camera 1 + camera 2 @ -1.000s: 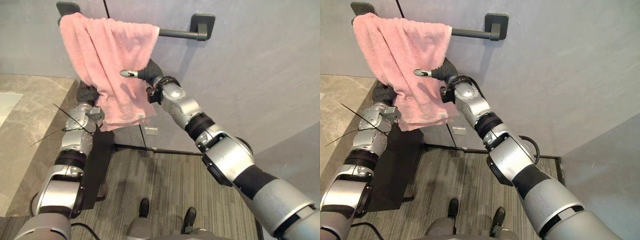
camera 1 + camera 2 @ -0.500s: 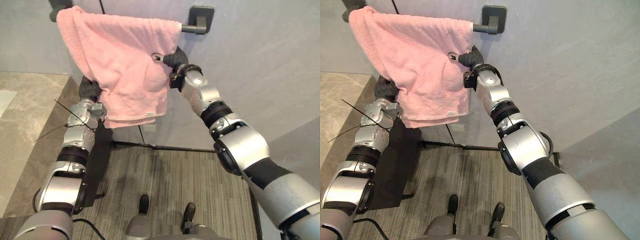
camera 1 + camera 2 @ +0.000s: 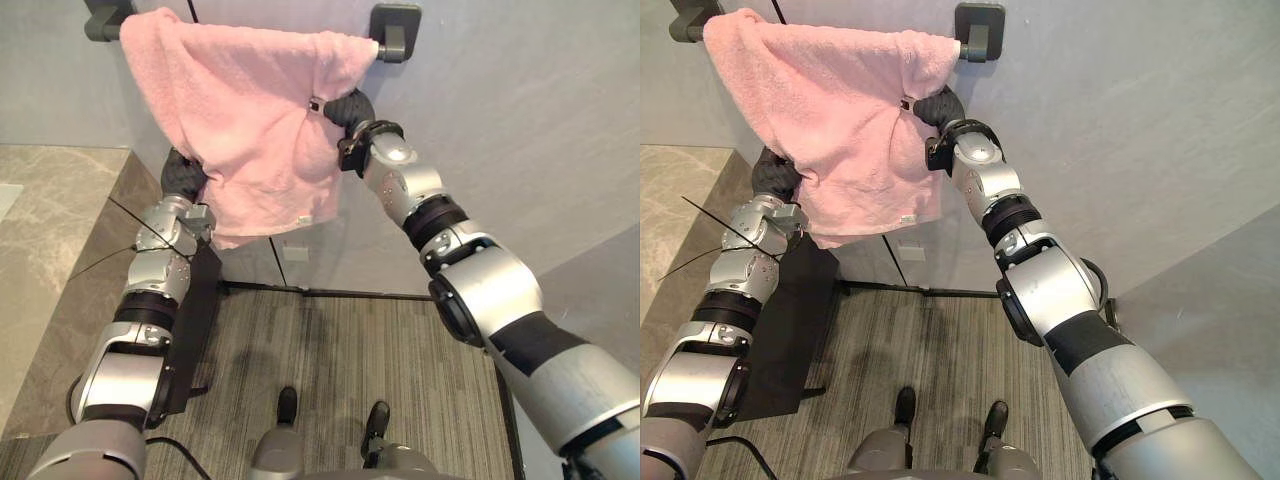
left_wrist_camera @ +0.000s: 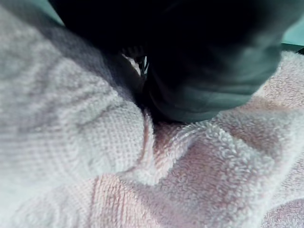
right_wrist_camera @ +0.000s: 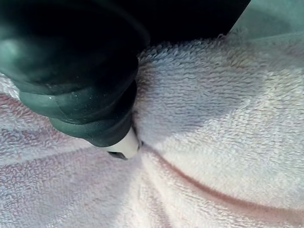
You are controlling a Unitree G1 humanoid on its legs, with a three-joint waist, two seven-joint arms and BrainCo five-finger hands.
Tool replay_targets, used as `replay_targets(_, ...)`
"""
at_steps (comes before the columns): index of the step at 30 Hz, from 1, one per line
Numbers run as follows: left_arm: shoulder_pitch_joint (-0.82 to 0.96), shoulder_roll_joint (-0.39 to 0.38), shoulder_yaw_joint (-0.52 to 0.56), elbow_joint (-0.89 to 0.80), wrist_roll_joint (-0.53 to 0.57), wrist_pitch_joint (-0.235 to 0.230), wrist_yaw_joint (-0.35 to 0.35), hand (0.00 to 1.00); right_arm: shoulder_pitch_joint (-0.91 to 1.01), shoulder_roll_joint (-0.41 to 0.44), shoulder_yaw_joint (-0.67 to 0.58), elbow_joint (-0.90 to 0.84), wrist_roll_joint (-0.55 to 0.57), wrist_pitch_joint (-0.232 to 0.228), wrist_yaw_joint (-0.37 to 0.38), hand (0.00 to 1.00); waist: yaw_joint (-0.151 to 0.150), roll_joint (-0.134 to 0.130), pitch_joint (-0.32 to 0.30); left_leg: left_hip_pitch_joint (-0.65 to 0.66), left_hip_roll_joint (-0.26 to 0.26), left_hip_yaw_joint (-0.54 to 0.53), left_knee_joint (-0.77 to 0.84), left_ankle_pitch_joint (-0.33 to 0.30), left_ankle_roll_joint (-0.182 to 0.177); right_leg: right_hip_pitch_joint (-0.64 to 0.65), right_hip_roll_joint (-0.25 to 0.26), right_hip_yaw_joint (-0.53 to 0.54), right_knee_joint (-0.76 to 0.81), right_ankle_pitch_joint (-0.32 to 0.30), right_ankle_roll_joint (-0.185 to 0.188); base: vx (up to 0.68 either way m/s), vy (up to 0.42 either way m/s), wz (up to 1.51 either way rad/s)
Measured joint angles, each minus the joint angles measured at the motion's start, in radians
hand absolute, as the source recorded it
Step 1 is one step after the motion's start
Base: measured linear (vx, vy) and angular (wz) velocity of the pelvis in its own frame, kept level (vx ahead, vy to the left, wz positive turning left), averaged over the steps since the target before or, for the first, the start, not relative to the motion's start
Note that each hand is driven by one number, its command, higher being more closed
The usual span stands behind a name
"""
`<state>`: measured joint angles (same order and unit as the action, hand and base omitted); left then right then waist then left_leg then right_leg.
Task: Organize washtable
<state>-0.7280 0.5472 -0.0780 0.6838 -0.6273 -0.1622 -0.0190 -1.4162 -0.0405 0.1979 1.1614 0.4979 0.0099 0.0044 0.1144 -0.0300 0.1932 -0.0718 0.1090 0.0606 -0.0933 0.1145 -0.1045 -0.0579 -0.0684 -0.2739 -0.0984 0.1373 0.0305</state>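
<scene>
A pink towel (image 3: 250, 110) hangs spread over a dark towel bar on the grey wall, reaching from the left mount (image 3: 105, 20) to the right mount (image 3: 390, 25). My right hand (image 3: 348, 106) is at the towel's upper right edge just under the right mount, shut on the cloth. In the right wrist view the towel (image 5: 213, 118) puckers into folds around that hand (image 5: 80, 85). My left hand (image 3: 180, 175) is at the towel's lower left edge. The cloth (image 4: 199, 171) bunches under its dark cover (image 4: 204, 71), gathered in its curled fingers.
A stone countertop (image 3: 50, 230) runs along the left. A dark panel (image 3: 195, 320) hangs below its edge, beside my left arm. Striped carpet (image 3: 340, 360) covers the floor, and a thin black rail (image 3: 320, 292) runs along the wall's base.
My right hand has moved right along the bar, drawing the towel out to the right mount, and its fingers have curled into the cloth. The left hand stays put.
</scene>
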Motion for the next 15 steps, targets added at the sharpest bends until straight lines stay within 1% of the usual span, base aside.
replay_targets(4,0.003,0.0,0.012,0.068,0.0,0.003,0.007,0.0,0.002,-0.017,0.009,0.001,0.0,-0.001,0.0,0.0,-0.002,0.0,0.0,0.0,0.0,0.0,0.0,0.0,0.0,0.0,0.0,0.0,0.0,0.0,0.0,0.0,0.0,0.0)
replay_targets(5,0.003,0.0,0.017,0.084,-0.001,0.006,0.019,0.0,0.005,-0.02,0.009,0.002,0.002,-0.001,0.0,0.0,-0.001,0.0,0.001,0.0,0.0,0.0,0.0,0.0,0.0,0.0,0.0,0.0,0.0,0.0,0.0,0.0,0.0,0.0)
replay_targets(9,0.004,0.007,0.044,0.112,-0.012,0.015,0.021,0.0,0.016,-0.038,0.038,0.002,0.003,-0.001,-0.001,0.0,-0.002,-0.001,0.001,0.0,0.0,0.001,0.0,0.0,0.0,0.0,0.0,0.0,0.0,0.0,0.0,0.0,0.0,0.0)
replay_targets(11,0.01,0.021,0.046,0.112,-0.012,0.022,0.02,0.0,0.03,-0.049,0.049,-0.013,0.012,-0.002,-0.002,0.0,-0.003,-0.001,0.001,0.002,0.0,0.001,0.0,0.0,0.0,0.001,0.0,0.001,0.0,0.0,0.0,0.0,0.0,0.0)
replay_targets(14,0.046,0.06,0.048,0.093,-0.041,0.024,0.014,0.0,0.077,-0.077,0.06,-0.09,0.025,-0.002,-0.002,0.0,-0.009,-0.001,0.001,0.003,0.001,0.003,0.0,0.0,0.0,0.002,0.0,0.002,0.0,0.0,0.0,0.0,0.0,0.0)
replay_targets(15,0.082,0.084,0.049,0.061,-0.068,0.024,-0.005,0.0,0.099,-0.099,0.079,-0.131,0.045,-0.003,0.0,0.0,-0.016,-0.001,0.001,0.003,0.001,0.004,0.0,0.0,0.0,0.001,-0.001,0.003,0.0,0.0,0.0,0.0,0.0,0.0)
